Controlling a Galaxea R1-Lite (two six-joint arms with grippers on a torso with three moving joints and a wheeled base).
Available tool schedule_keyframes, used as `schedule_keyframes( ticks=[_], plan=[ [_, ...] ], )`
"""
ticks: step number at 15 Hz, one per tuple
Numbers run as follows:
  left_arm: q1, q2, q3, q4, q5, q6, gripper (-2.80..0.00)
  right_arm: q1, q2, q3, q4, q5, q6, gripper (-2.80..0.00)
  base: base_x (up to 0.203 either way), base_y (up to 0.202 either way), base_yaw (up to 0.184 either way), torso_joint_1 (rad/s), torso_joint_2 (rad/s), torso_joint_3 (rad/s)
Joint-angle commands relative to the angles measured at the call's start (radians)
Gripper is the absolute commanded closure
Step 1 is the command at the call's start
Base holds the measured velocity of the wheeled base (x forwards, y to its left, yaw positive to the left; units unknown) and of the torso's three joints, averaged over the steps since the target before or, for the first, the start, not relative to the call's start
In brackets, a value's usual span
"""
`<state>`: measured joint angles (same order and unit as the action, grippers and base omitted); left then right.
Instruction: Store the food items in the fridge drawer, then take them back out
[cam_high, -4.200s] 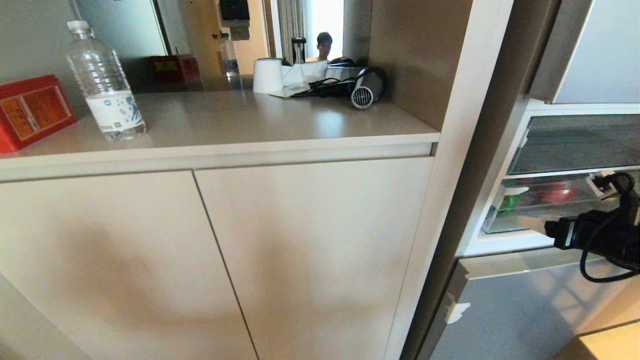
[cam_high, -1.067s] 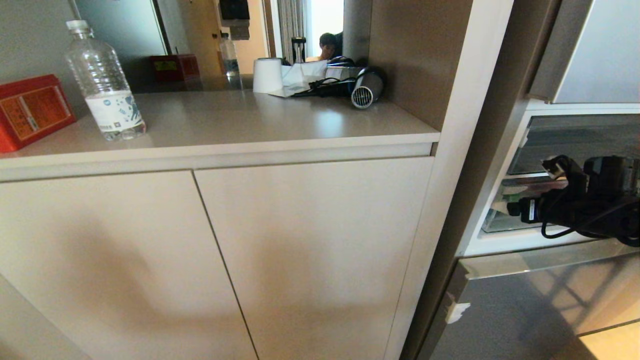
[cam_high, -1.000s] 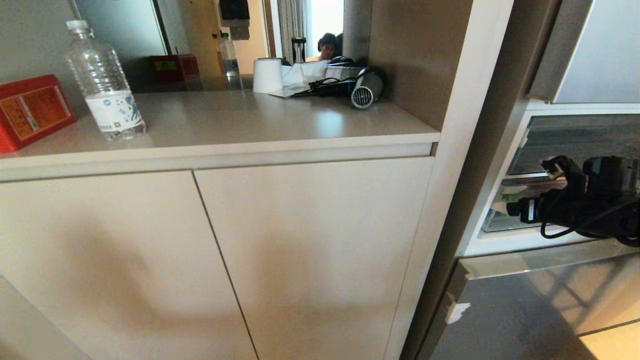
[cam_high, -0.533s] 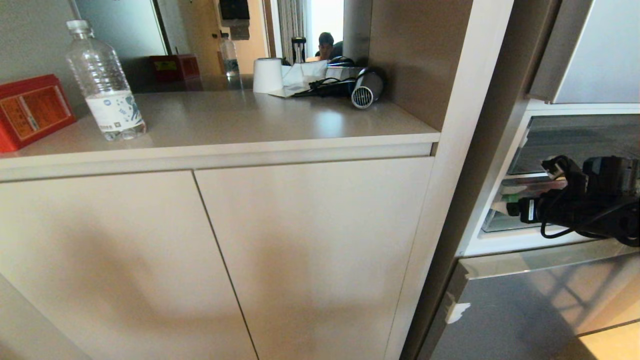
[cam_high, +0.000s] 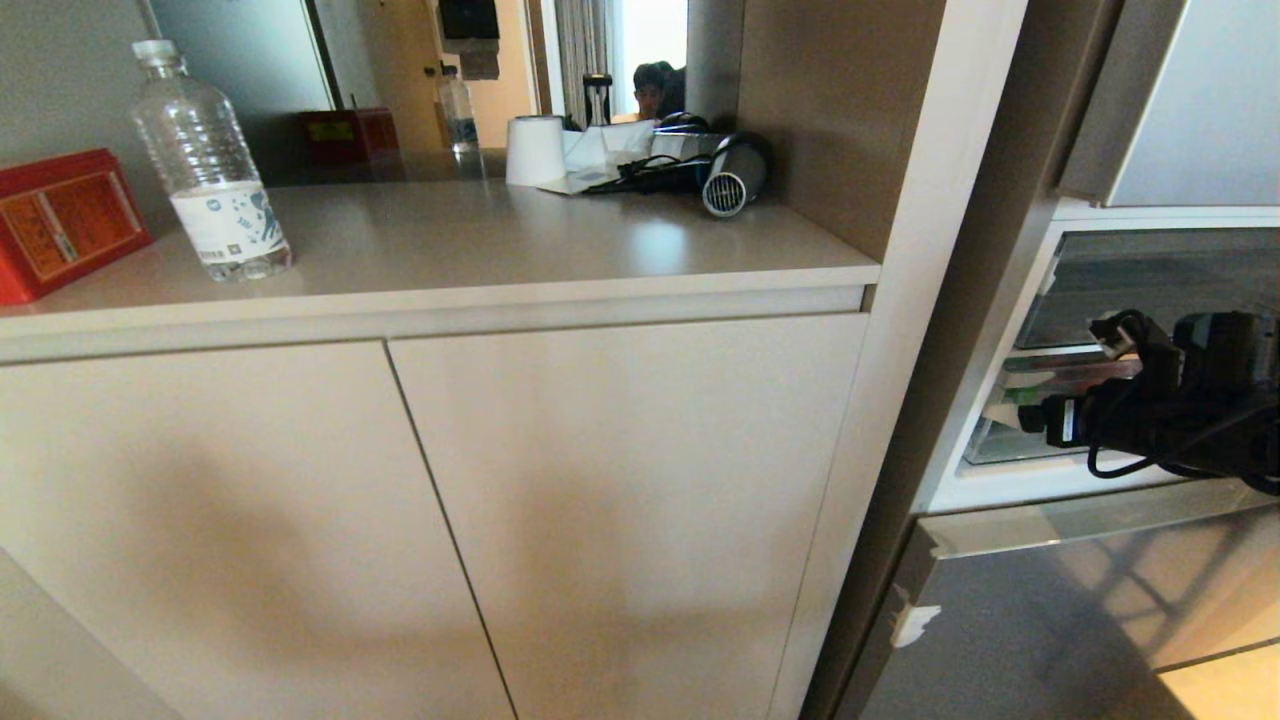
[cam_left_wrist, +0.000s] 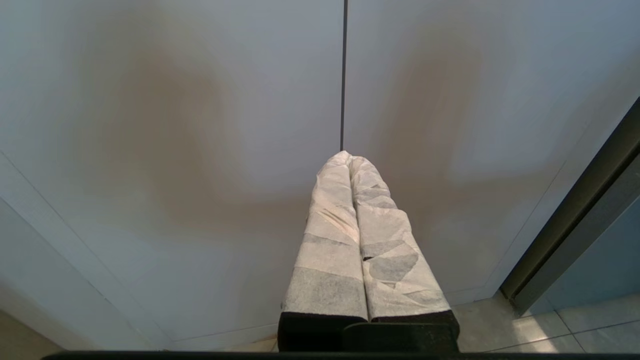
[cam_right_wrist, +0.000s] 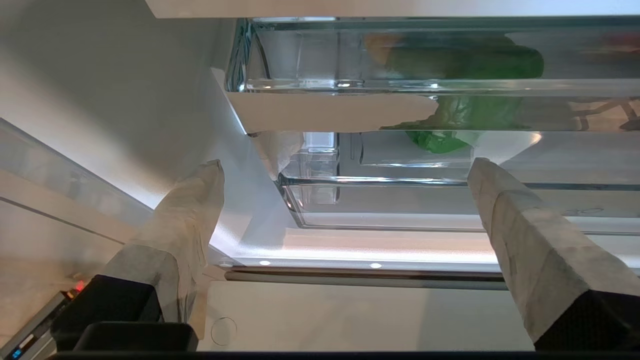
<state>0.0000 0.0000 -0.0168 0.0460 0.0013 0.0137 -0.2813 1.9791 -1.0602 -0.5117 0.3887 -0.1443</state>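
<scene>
The fridge drawer (cam_right_wrist: 325, 112), a clear bin with a whitish front rim, sits in the open fridge (cam_high: 1000, 430). Through its plastic shows the green pepper (cam_right_wrist: 465, 62), with a blurred tan patch (cam_right_wrist: 380, 42) beside it. My right gripper (cam_right_wrist: 346, 164) is open and empty just in front of the drawer, touching nothing. In the head view my right arm (cam_high: 1160, 420) crosses the drawer's front. My left gripper (cam_left_wrist: 345, 156) is shut on nothing, parked low and facing the cabinet doors.
A water bottle (cam_high: 210, 170) and a red box (cam_high: 60, 220) stand on the counter left of the fridge, a hair dryer (cam_high: 730, 175) and white roll (cam_high: 535, 150) farther back. The grey steel panel (cam_high: 1050, 620) lies below the drawer. A person (cam_high: 650, 90) shows far behind.
Over four seconds my right arm has come left across the drawer's front. In the last second it has kept still. The person in the background has shifted a little.
</scene>
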Motion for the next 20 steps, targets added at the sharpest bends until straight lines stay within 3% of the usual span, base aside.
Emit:
schedule_keyframes(
  ticks=[1, 20],
  plan=[
    [0.000, 0.001, 0.000, 0.000, 0.000, 0.000, 0.00, -0.004, -0.006, 0.002, -0.004, 0.002, -0.003, -2.80, 0.000, 0.000, 0.000, 0.000, 0.00, 0.000],
    [0.000, 0.000, 0.000, 0.000, 0.000, 0.000, 0.00, -0.010, 0.053, -0.068, -0.004, -0.010, -0.004, -2.80, 0.000, 0.000, 0.000, 0.000, 0.00, 0.000]
  ],
)
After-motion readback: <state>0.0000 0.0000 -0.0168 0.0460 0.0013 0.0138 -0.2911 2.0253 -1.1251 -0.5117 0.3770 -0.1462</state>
